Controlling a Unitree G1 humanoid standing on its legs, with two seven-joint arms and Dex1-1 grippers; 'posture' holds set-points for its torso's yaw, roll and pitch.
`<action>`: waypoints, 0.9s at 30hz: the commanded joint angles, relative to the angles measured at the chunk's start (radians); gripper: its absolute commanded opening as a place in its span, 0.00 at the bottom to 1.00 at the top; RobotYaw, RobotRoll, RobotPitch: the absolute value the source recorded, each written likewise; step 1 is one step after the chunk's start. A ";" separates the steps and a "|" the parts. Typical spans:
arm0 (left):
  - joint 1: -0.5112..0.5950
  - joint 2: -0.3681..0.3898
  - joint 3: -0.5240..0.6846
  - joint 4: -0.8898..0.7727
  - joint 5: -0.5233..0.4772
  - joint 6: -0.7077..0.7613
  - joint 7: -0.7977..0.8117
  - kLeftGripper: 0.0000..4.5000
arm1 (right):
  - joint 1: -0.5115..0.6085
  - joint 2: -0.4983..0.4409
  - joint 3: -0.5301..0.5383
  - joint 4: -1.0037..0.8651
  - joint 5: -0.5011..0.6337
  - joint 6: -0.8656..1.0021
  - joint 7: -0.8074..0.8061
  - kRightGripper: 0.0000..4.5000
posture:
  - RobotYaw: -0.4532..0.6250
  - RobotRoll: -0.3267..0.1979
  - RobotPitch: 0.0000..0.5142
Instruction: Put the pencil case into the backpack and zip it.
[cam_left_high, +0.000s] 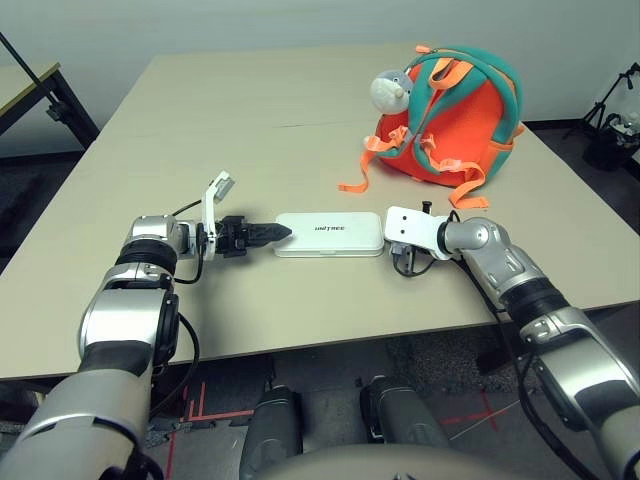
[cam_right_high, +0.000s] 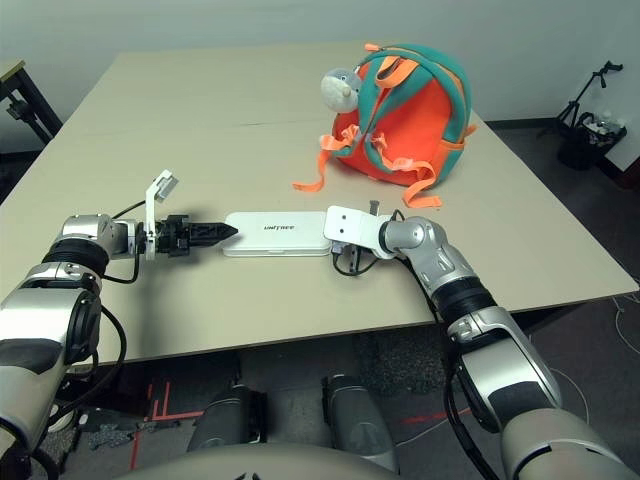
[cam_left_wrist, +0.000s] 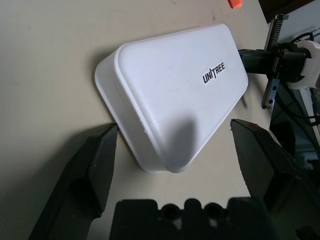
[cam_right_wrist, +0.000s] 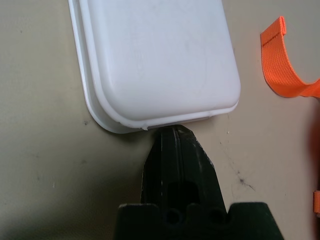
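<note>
Our left claw gapes wide at one end of the pencil case; our right claw, pinched shut, touches the other end.

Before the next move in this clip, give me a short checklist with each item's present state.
1. Pencil case flat on the table, lettering up: ok.
2. Left gripper jaws open, astride one end of the case: ok.
3. Right gripper jaws shut, tips at the case's other end: ok; contact cannot tell.
4. Case lifted off the table: not ok.
5. Backpack behind the case, not touching it: ok.
6. Backpack zip open for the case: cannot tell.
</note>
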 joint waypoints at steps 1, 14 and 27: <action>0.008 -0.032 -0.003 0.005 0.009 0.010 0.004 1.00 | -0.003 0.074 0.068 0.009 0.007 -0.054 0.032 0.00 | 0.29 0.62 0.04; 0.006 -0.027 -0.006 0.006 0.017 0.014 -0.003 1.00 | -0.028 0.058 0.086 0.122 -0.091 -0.091 0.017 0.00 | 0.29 0.62 0.04; 0.002 -0.021 -0.001 0.004 0.022 0.018 -0.009 1.00 | -0.048 -0.064 0.050 0.084 -0.052 -0.070 0.116 0.00 | 0.29 0.62 0.02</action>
